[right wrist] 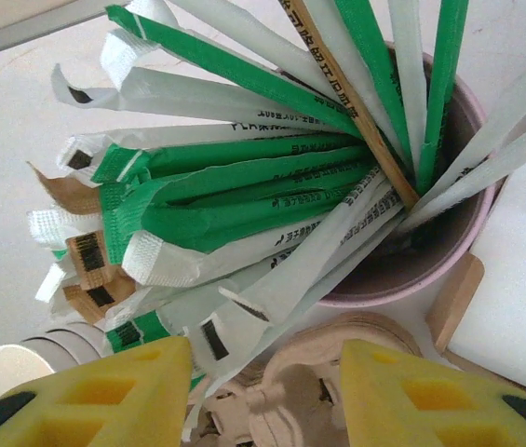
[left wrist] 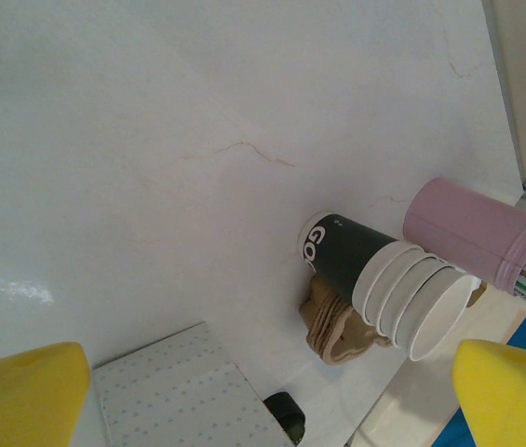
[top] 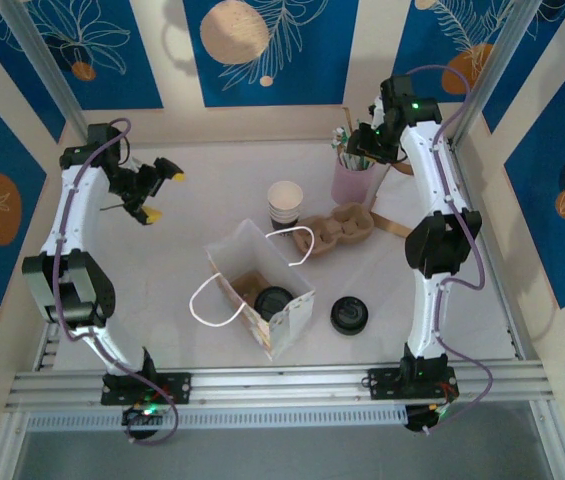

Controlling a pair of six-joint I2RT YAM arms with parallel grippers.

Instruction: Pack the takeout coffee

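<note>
Well left of the paper bag (top: 287,325) and further back on the table, the left gripper (top: 162,196) hangs in the air with its yellow fingers spread wide and nothing between them. It looks idle.

The bag stands open in the middle of the table. Inside it, on a brown insert, sits a black disc that I take to be the takeout coffee (top: 274,300), so packing the cup itself looks done. Behind the bag stands a stack of paper cups (top: 285,198), and to the right of the stack lies a cardboard carrier (top: 342,222). On the table just right of the bag lies a loose black lid (top: 348,315).

Back and to the right of the bag, the right gripper (top: 362,140) hovers over the pink cup (top: 350,182) full of wrapped straws (right wrist: 244,205). Its fingers are apart and pinch nothing. The step in hand appears to be fetching a straw. The next move calls for lowering onto a single wrapper end, closing on it alone, and lifting without dragging out its neighbours.
</note>
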